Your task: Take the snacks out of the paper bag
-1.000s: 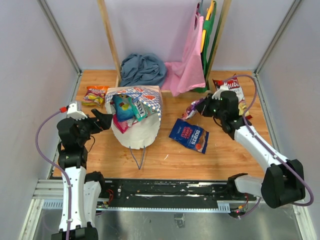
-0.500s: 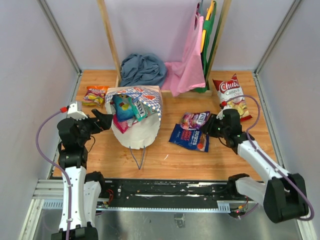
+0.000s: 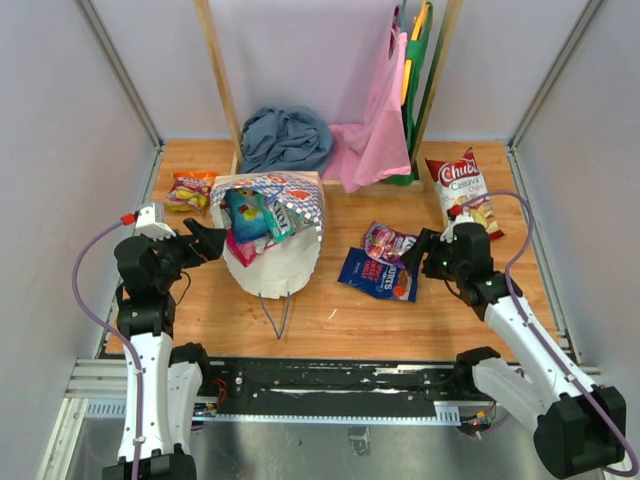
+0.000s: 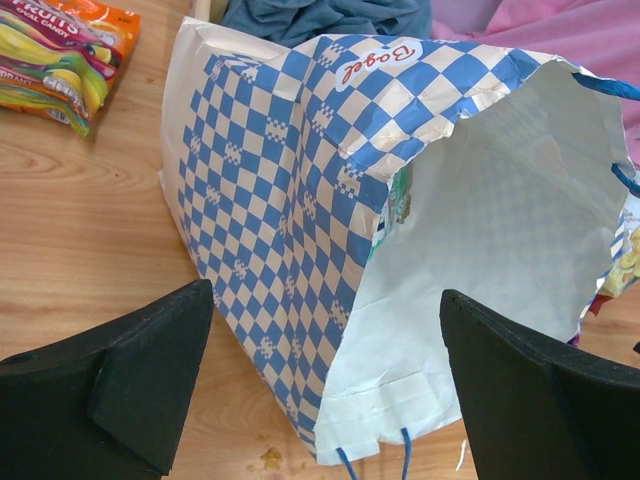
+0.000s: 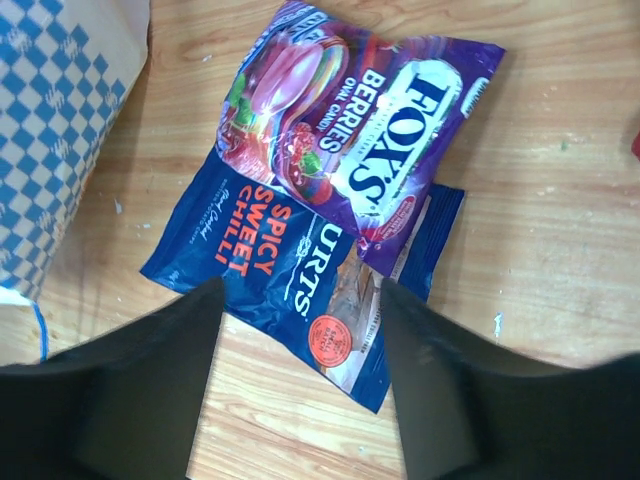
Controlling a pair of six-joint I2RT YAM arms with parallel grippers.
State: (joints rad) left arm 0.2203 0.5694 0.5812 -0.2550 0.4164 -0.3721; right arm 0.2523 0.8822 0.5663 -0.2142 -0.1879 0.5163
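The purple packet [image 5: 340,130] covers the far part of the dark blue bag [image 5: 250,262]. Inside the paper bag [image 3: 287,266] the snacks [image 3: 248,215] are half hidden, perhaps three.

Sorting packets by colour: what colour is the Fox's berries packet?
The packet is purple, clearest in the right wrist view.

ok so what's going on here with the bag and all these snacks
Two robot arms are emptying a paper bag of snacks. The right gripper hangs open above a purple Fox's packet, which lies partly on a dark blue chip bag on the table. The left gripper is open beside the paper bag, which lies on its side with several packets inside. A red-and-white chip bag and an orange candy packet lie further back.
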